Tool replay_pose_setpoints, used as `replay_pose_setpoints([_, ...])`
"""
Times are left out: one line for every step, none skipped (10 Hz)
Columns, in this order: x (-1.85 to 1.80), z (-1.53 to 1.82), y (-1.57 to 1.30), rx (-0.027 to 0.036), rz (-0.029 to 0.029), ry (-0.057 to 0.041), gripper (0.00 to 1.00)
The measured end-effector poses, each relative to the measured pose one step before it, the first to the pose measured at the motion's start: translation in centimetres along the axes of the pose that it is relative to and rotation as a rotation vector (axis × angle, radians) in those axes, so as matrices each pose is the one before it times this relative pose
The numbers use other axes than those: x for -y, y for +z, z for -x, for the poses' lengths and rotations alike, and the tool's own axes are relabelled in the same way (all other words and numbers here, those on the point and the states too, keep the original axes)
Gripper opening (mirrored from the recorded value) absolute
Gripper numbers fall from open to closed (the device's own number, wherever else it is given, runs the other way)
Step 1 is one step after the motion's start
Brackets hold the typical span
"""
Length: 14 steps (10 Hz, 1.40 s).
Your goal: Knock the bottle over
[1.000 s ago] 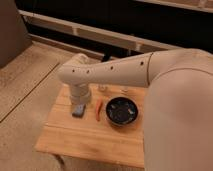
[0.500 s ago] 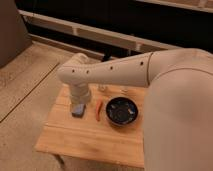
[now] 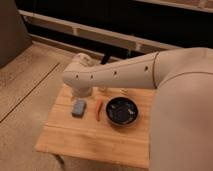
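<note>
The robot's white arm reaches across the wooden desk point(image 3: 90, 142), and its hand point(image 3: 83, 93) hangs down at the desk's back left, above a blue-grey sponge point(image 3: 78, 108). I cannot tell whether the hand is open or closed. The bottle point(image 3: 103, 89) stands just right of the hand at the back edge. It is pale and see-through, with its top hidden by the forearm. A dark bowl point(image 3: 121, 111) and a slim red-orange item point(image 3: 98, 110) lie nearer the front.

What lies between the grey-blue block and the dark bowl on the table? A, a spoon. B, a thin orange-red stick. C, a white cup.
B: the thin orange-red stick lies between the block and the bowl; the tool hangs just behind the block.
</note>
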Motion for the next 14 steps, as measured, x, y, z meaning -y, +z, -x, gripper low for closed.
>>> replay_pose_setpoints([-0.469,0.137,-0.128,0.02246,0.06805,0.01904,0.65])
replay_pose_setpoints([-0.525,0.044,-0.306,0.02700,0.10663,0.02244,0.65])
replay_pose_setpoints([-0.451,-0.310,-0.279,0.01185,0.08665,0.01482,0.65])
replay_pose_setpoints([-0.408,-0.099,-0.334,0.01413,0.06228,0.01225,0.65])
replay_pose_setpoints([-0.367,0.006,-0.331,0.01531,0.05267,0.01295,0.65])
replay_pose_setpoints([-0.186,0.036,-0.168,0.00809,0.02275,0.00537,0.65])
replay_pose_setpoints([-0.034,-0.031,0.020,0.00093,0.00153,-0.00435,0.65])
replay_pose_setpoints([0.210,0.128,0.198,0.00129,-0.00923,-0.01297,0.65])
replay_pose_setpoints([0.730,0.903,0.671,0.01552,-0.01897,-0.03660,0.65])
replay_pose_setpoints([0.732,0.968,0.544,0.01692,-0.00897,-0.02083,0.65])
replay_pose_setpoints([0.799,0.963,0.603,0.01399,-0.00381,-0.01212,0.65])
replay_pose_setpoints([0.640,0.899,0.617,0.01006,0.00053,-0.00556,0.65])
replay_pose_setpoints([0.360,0.504,0.345,0.00510,0.00229,-0.00059,0.65])
replay_pose_setpoints([0.642,0.765,0.326,0.00946,0.00487,0.00229,0.65])
